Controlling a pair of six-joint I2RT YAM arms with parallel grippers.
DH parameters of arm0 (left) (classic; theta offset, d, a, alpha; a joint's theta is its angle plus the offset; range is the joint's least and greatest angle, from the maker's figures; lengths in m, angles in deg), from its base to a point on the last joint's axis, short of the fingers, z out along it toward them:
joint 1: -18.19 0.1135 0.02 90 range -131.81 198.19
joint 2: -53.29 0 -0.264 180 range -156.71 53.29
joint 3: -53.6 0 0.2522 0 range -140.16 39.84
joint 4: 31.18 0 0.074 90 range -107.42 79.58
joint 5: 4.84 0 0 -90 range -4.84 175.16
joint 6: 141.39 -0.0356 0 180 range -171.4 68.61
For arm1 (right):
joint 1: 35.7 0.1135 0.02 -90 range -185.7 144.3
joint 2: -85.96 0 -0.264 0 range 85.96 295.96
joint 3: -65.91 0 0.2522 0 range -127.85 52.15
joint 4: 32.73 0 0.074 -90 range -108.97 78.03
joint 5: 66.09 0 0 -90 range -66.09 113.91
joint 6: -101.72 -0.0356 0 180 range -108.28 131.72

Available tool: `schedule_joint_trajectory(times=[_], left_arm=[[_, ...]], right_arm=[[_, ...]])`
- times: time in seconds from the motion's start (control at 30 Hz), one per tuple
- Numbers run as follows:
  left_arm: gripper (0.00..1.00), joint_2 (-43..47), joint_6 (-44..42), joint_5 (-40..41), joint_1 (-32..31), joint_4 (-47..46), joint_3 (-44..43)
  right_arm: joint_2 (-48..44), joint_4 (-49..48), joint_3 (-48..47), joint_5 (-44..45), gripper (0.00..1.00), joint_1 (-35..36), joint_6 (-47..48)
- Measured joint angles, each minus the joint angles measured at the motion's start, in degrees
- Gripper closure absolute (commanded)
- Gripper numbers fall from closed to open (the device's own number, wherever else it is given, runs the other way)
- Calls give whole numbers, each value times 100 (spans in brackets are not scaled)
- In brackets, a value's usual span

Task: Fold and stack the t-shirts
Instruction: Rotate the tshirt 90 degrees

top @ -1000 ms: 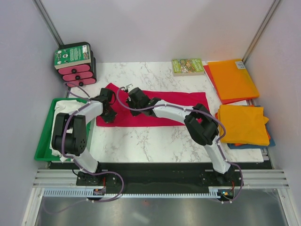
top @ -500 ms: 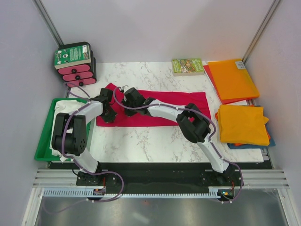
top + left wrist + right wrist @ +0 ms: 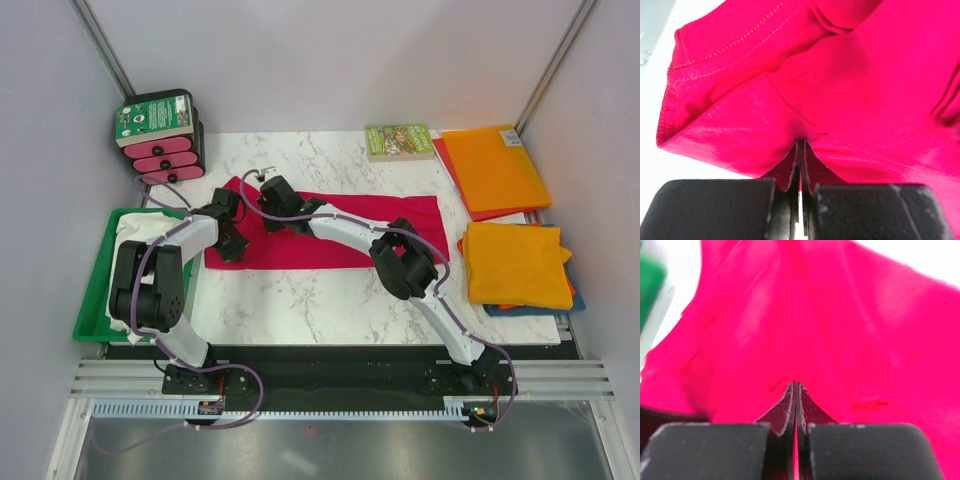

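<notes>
A crimson red t-shirt [image 3: 360, 228] lies spread across the marble table. My left gripper [image 3: 230, 244] is shut on its left end; in the left wrist view the gripper [image 3: 800, 150] pinches a fold of the red cloth [image 3: 865, 75] beside a stitched hem. My right gripper [image 3: 268, 196] is shut above the shirt's upper left part; in the right wrist view the gripper [image 3: 796, 389] is empty above the red cloth [image 3: 840, 330]. A white t-shirt [image 3: 135, 238] lies in the green tray [image 3: 92, 300]. Orange t-shirts lie at the right, both folded [image 3: 515, 262].
A small green-covered book [image 3: 399, 140] lies at the back. A black box with pink inserts [image 3: 160, 140] stands at the back left. Grey walls close in both sides. The green tray's edge [image 3: 650, 285] shows blurred in the right wrist view.
My right arm has reached further left, its gripper moving left and slightly back along the red shirt. My left gripper has stayed in place.
</notes>
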Motion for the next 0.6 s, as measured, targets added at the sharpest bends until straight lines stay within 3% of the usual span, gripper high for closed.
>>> schedule_joint_trajectory(times=[0.3,0.33,0.37,0.43,0.5,0.6], left_arm=[[98,9,0,0,0,-13,11],[98,9,0,0,0,-13,11],[98,9,0,0,0,-13,11],[98,9,0,0,0,-13,11],[98,11,0,0,0,-13,11],[98,11,0,0,0,-13,11]], right_arm=[[155,98,-315,533,99,-457,-20],[105,63,-234,529,95,-476,-9],[0,-9,-55,472,78,-485,13],[-223,-33,234,308,52,-404,44],[-457,-68,492,192,45,-225,98],[-807,-142,848,55,44,184,129]])
